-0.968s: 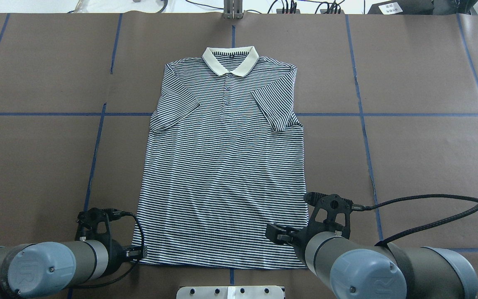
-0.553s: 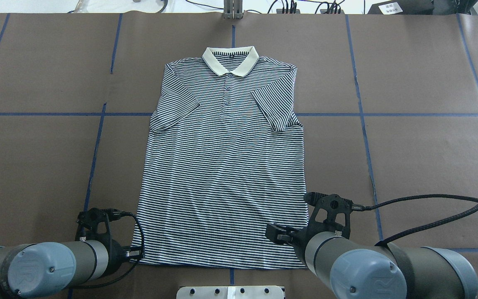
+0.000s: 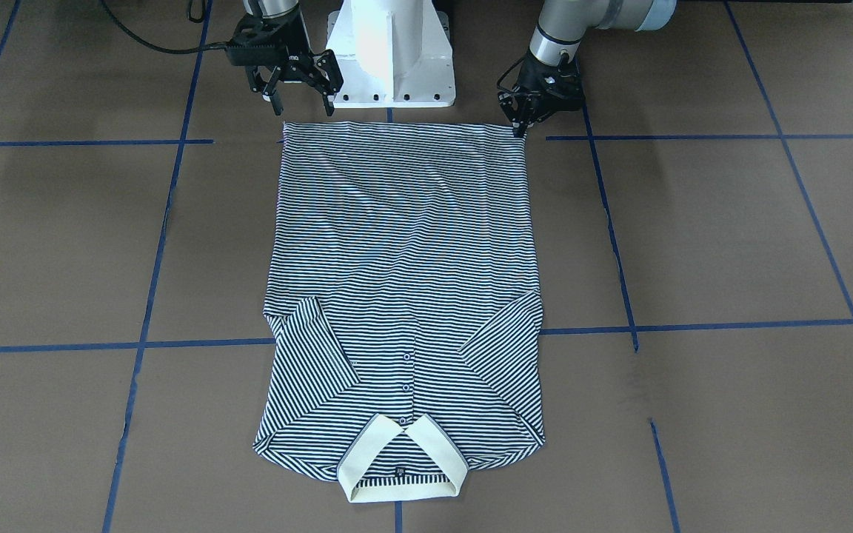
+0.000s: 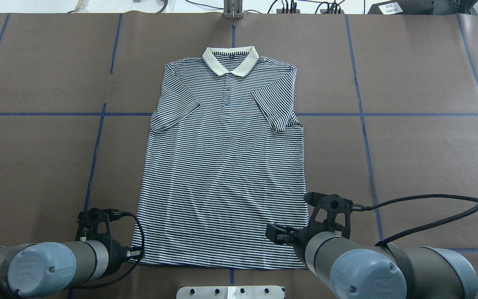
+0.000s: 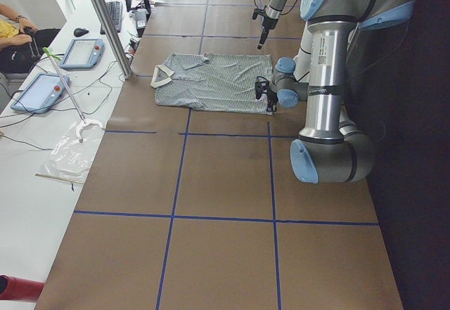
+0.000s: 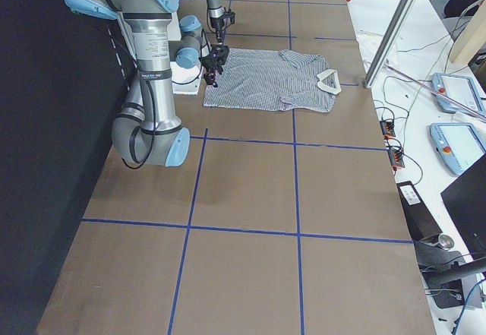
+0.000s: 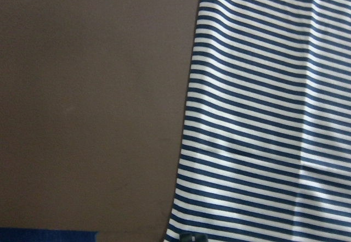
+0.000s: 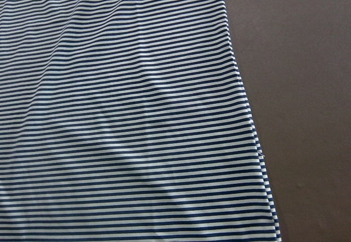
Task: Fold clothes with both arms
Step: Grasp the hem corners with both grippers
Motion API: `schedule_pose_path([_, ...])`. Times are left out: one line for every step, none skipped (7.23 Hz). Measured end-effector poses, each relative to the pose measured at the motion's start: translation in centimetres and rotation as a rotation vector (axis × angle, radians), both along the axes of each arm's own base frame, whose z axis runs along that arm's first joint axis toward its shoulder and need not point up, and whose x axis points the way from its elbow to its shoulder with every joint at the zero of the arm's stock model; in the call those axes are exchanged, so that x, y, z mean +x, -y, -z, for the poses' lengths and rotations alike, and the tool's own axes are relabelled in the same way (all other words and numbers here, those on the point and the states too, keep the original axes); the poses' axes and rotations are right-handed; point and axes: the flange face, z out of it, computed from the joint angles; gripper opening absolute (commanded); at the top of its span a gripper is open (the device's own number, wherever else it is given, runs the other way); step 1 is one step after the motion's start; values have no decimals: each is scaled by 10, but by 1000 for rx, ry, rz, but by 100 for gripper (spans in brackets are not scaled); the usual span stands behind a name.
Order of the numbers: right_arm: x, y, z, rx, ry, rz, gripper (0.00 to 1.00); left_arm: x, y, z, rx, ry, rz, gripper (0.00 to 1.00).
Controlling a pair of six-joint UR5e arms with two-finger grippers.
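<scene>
**Striped polo being pinched at one hem corner**

At the near left, the left arm [image 4: 44,268] is being held low over the brown surface [image 4: 409,158], with a black cable [image 4: 137,232] looping beside its wrist. The fingers of the left end effector [image 3: 521,130] are being drawn together at the near left hem corner of the polo shirt [image 4: 222,166]. The corner appears to be being pinched between them. That arm's wrist camera is being filled by the shirt's striped side edge and the bare brown covering beside it.

In the middle, the shirt is being shown lying flat and face up, with the hem nearest the robot and the cream collar [image 4: 230,62] at the far end. Small buttons [image 4: 227,88] are being shown running down from the collar. The left sleeve [image 4: 172,110] and the right sleeve [image 4: 274,110] are being held folded inward across the chest. Blue tape lines [image 4: 93,158] are being seen crossing the surface beside the shirt. The white pedestal base [image 3: 391,52] is being seen just beyond the hem, between the two end effectors.

At the near right, the right arm [image 4: 367,270] is being held above the hem. The fingers of the right end effector [image 3: 303,111] are being held spread apart at the near right hem corner, gripping nothing. They are not touching the cloth.
</scene>
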Motion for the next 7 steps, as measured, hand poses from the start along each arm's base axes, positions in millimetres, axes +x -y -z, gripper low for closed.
schedule_pose_path([0, 0, 0, 0, 0, 0, 100, 0, 0, -1, 0, 6, -2, 39])
schedule_pose_path([0, 0, 0, 0, 0, 0, 100, 1, 0, -3, 0, 12, -3, 39])
schedule_pose_path([0, 0, 0, 0, 0, 0, 100, 1, 0, -4, -1, 15, -3, 40])
schedule_pose_path([0, 0, 0, 0, 0, 0, 100, 1, -1, -4, -1, 16, -4, 40])
schedule_pose_path([0, 0, 0, 0, 0, 0, 100, 1, -1, -4, -1, 17, -5, 44])
schedule_pose_path([0, 0, 0, 0, 0, 0, 100, 1, -1, -4, -1, 17, -5, 44])
schedule_pose_path([0, 0, 0, 0, 0, 0, 100, 1, -1, -5, -1, 18, -6, 44])
